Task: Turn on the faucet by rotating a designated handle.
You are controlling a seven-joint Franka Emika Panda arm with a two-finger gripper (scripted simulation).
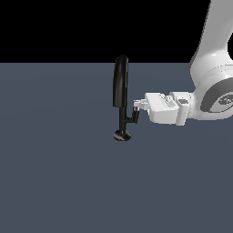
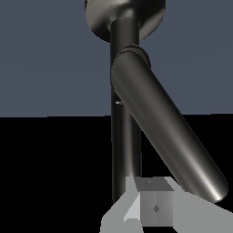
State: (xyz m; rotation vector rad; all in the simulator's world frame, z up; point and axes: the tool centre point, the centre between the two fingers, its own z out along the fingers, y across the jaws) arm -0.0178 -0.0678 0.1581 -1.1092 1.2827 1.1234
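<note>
place: simulated test scene, no real room | evidence: flat slate-grey floor (image 1: 54,182), plain black backdrop (image 1: 54,27), lone glossy faucet (image 1: 120,91), smooth white rendered arm (image 1: 214,54)

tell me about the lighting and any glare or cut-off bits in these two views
Exterior view: flat, even light, no cast shadows on the grey floor; the black faucet shows only a faint sheen, and the arm is cropped at the exterior view's right. Wrist view: a bright streak of glare runs along the handle; the fingers are cut off at the frame edge.
</note>
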